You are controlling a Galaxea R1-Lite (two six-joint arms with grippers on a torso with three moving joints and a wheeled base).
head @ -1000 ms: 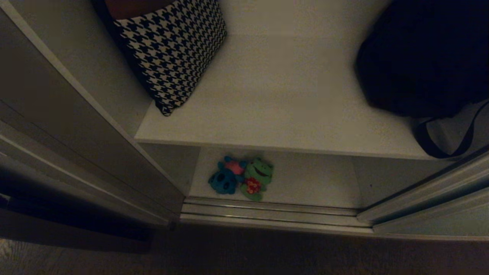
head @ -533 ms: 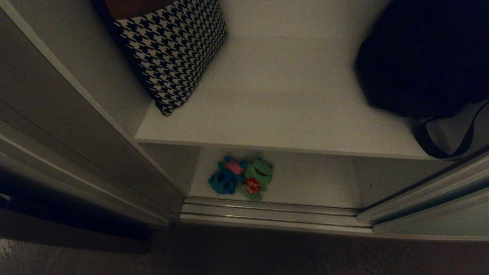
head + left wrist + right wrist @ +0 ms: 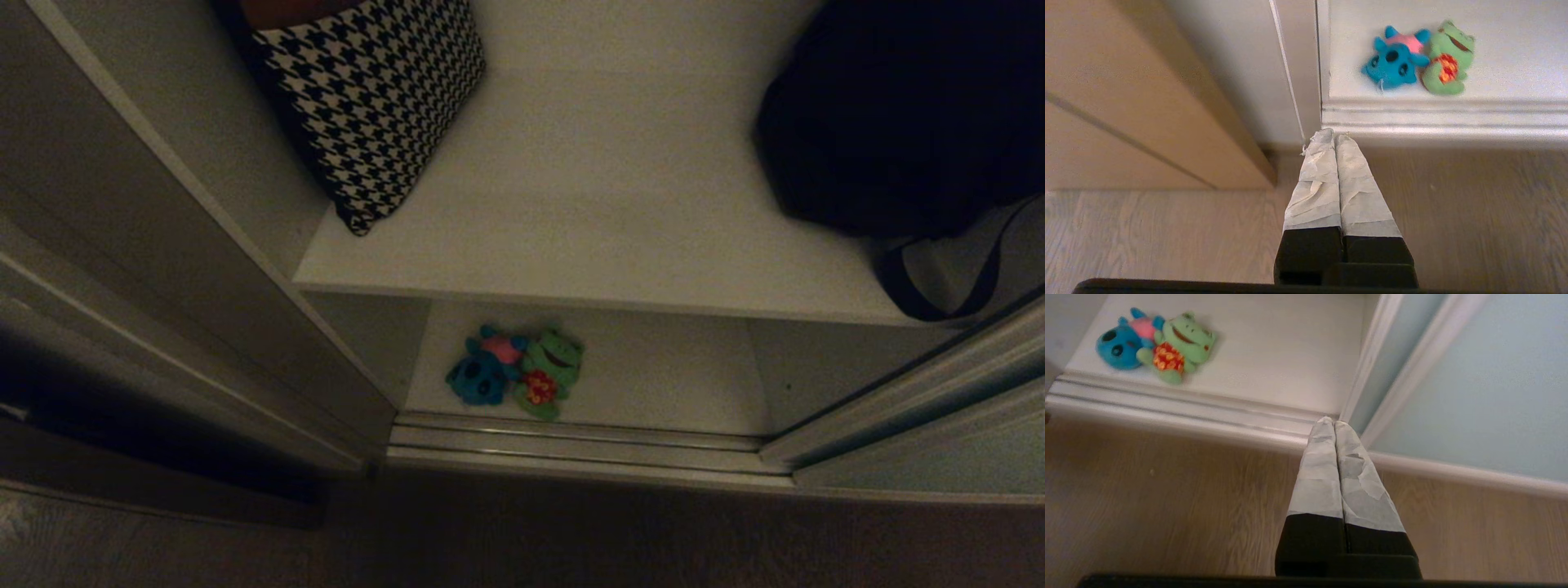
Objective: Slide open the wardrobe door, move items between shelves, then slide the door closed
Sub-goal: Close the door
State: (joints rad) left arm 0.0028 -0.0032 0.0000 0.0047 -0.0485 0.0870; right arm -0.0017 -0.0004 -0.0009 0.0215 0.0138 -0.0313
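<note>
The wardrobe stands open. Two plush items lie side by side on the lower shelf [image 3: 669, 384]: a teal one [image 3: 482, 380] [image 3: 1394, 61] [image 3: 1118, 345] and a green frog-like one [image 3: 549, 374] [image 3: 1447, 57] [image 3: 1182, 345]. The upper shelf [image 3: 612, 229] is a step higher. The pale grey-green sliding wardrobe door [image 3: 939, 457] [image 3: 1474, 375] is at the right. My left gripper [image 3: 1334, 136] and right gripper [image 3: 1334, 422] are both shut and empty. They hang over the wooden floor in front of the track, and neither shows in the head view.
A black-and-white houndstooth bag [image 3: 375, 106] stands at the upper shelf's back left. A big black bag [image 3: 898, 114] with a hanging strap [image 3: 931, 302] fills its right. A ribbed silvery track [image 3: 571, 445] runs along the front. A tall panel [image 3: 122, 245] borders the left.
The whole head view has shifted slightly upward, so the camera moved. The plush toys and both bags keep their places.
</note>
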